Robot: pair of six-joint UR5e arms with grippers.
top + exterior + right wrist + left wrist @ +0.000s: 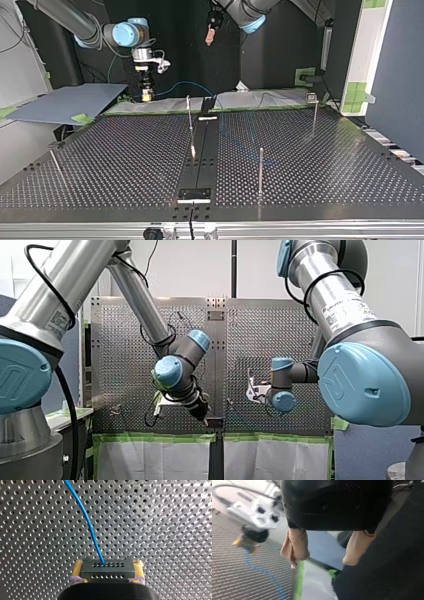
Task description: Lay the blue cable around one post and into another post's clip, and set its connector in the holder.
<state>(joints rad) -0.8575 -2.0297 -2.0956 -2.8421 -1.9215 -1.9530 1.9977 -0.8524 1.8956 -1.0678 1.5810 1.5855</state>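
right claw point(108, 564), yellow pads point(78, 568) clamped on the small grey holed metal connector point(107, 572), holds it in front of the perforated metal panel point(170, 530) so the thin blue cable point(87, 522) trails ahead w/ slack for routing; left claw point(322, 561), beige pads point(295, 546) apart, empty, parked clear.

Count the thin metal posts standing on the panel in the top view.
4 posts: one mid-panel, one nearer the camera, one far right, one near left. More may be hidden.
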